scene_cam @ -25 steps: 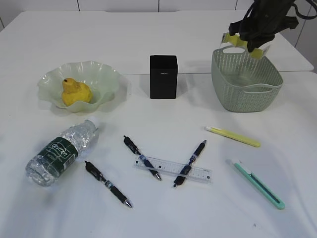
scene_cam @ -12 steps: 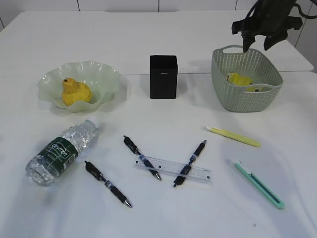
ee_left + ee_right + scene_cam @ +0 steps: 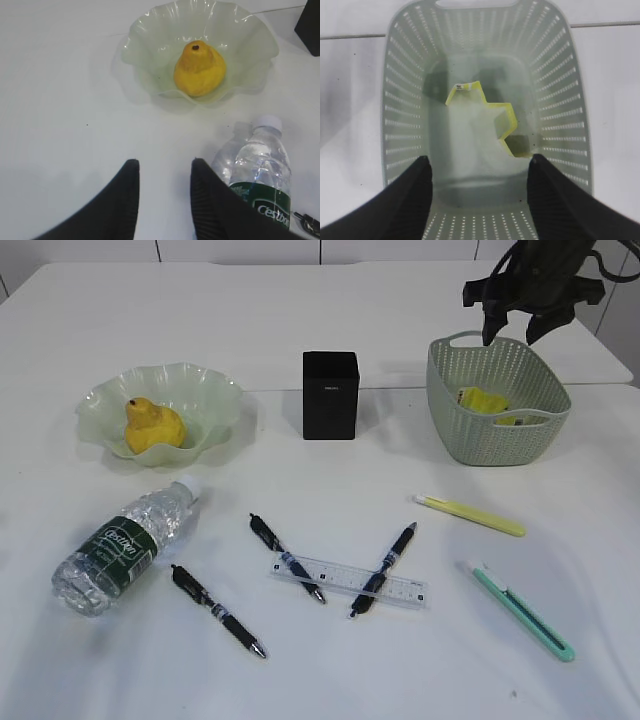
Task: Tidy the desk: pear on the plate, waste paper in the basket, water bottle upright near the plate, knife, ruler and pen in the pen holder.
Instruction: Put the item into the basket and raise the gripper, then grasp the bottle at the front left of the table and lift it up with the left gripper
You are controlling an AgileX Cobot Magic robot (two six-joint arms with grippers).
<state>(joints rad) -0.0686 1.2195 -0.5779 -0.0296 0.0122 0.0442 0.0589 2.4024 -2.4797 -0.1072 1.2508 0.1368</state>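
Pear (image 3: pixel 152 426) already seated in the plate (image 3: pixel 215 390); waste paper (image 3: pixel 485 117) lying on the floor of the basket (image 3: pixel 540 432), directly beneath the right gripper (image 3: pixel 516 332); jaws there spread wide and empty, hanging above the basket's far rim. Left gripper (image 3: pixel 162 200) partly open, nothing between the fingers, hovering high over the desk (image 3: pixel 320 670), the water bottle (image 3: pixel 118 548) ahead to the right.

Likely next: bottle to be stood up. Lies on its side, long axis slanting from base at the near left to white cap pointing toward the plate; in the left wrist view sits just to the right of the jaws, cap end farther away; clearly the left arm's job, right arm well apart across the table. Open desk between cap and plate rim, enough for standing it; one pen (image 3: pixel 217 610) near the base on the right, worth avoiding; ruler (image 3: pixel 347 580), knife (image 3: pixel 522 610) and pen holder (image 3: pixel 330 395) farther right.
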